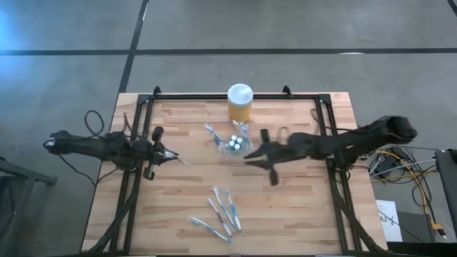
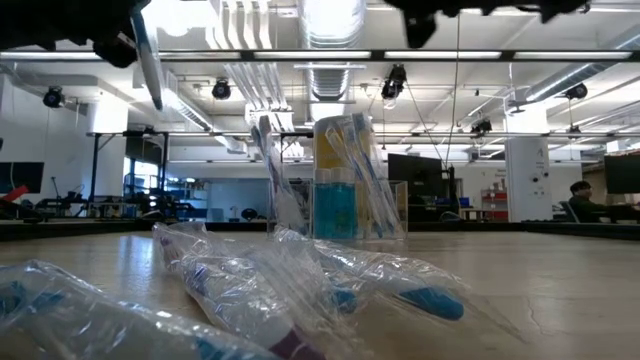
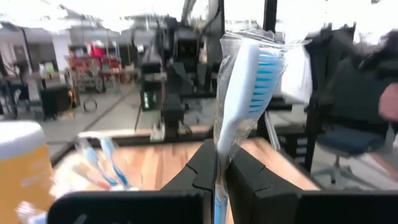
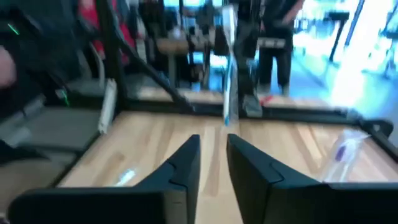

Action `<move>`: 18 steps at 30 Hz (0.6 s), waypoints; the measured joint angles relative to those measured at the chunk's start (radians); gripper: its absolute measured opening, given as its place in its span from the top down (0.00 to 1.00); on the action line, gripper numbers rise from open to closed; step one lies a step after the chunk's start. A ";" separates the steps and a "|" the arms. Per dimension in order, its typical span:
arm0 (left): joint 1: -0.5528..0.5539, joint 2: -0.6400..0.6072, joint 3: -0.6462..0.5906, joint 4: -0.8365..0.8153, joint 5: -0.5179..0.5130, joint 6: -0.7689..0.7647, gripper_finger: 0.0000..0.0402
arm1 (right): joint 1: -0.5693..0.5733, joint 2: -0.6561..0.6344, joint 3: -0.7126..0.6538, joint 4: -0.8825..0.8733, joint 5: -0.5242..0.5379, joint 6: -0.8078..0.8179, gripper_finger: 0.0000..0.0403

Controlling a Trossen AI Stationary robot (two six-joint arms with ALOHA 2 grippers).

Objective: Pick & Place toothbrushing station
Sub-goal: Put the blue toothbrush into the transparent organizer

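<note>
Toothbrush [image 3: 239, 93], wrapped, is clamped in the left gripper [image 3: 217, 171] at the counter's [image 1: 300, 207] left, well apart from the holder [image 1: 234, 145]; it could slip. Right gripper [image 4: 213, 155] hovers beside the holder, slightly parted, empty.

- I've got the holder [image 1: 234, 145] mid-table, brushes standing in it, the lidded jar [image 1: 240, 102] just behind at the far edge.
- Loose toothbrushes [image 1: 223, 209] lie together toward the near edge.
- Left gripper [image 1: 170, 155] sits left of the holder, right gripper [image 1: 250, 155] just right of it.
</note>
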 joint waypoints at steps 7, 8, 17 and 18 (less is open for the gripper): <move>0.001 -0.091 -0.001 -0.051 -0.002 0.017 0.95 | -0.015 -0.268 -0.282 0.129 0.082 0.040 0.97; 0.002 -0.104 -0.001 -0.052 -0.002 0.020 0.95 | -0.020 -0.305 -0.315 0.139 0.083 0.041 0.97; 0.006 -0.169 0.073 -0.191 -0.036 0.037 0.95 | -0.050 -0.539 -0.518 0.225 0.080 0.088 0.98; 0.006 -0.173 0.083 -0.199 -0.034 0.043 0.95 | -0.050 -0.559 -0.540 0.250 0.081 0.089 0.98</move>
